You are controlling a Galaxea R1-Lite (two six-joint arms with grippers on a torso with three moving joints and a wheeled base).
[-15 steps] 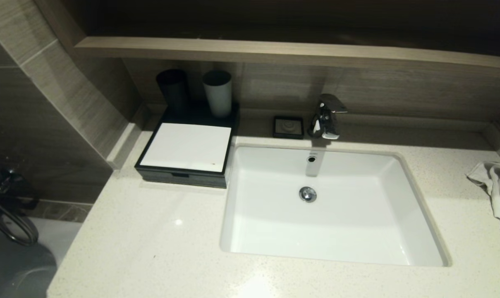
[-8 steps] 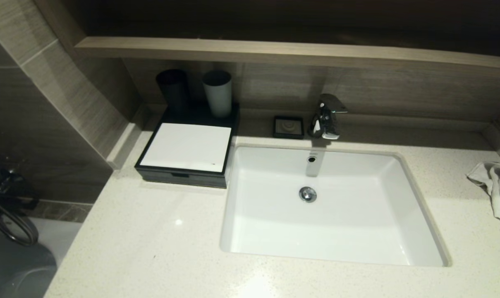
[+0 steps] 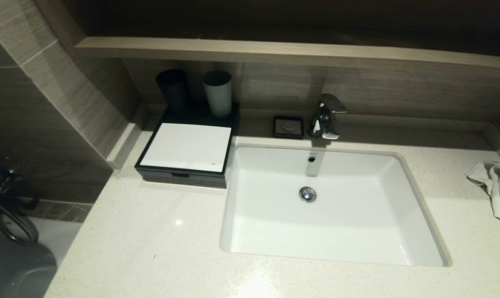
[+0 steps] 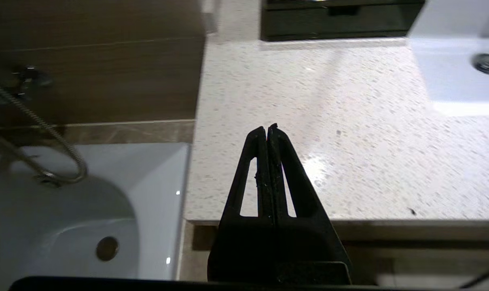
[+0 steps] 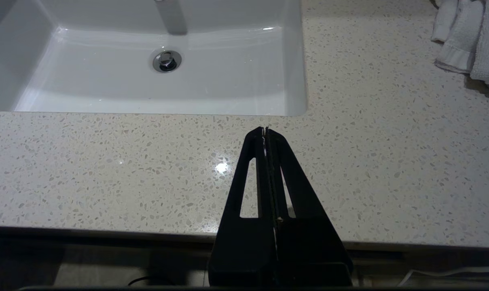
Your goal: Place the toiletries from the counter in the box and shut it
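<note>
- The black box with its flat white top panel sits on the pale speckled tabletop, at the left of the white sink basin and just beside its rim; the notched front drawer is pushed in flush
- No toiletry packets show anywhere on the tabletop in any view
- A dark cup and a grey cup stand upright side by side on the black tray behind the box's white panel
- A small black square dish lies against the back wall between the box and the chrome tap
- A crumpled white towel lies on the tabletop at the far right, well apart from the box
- The left hand hangs over the front left corner of the tabletop, fingers pressed together and holding nothing; the box front shows ahead of it, well apart
- The right hand hangs over the front edge of the tabletop, near the basin's front right corner, fingers together and empty
- Neither arm shows in the head view
- A white bathtub with a metal shower hose lies below the tabletop's left end
</note>
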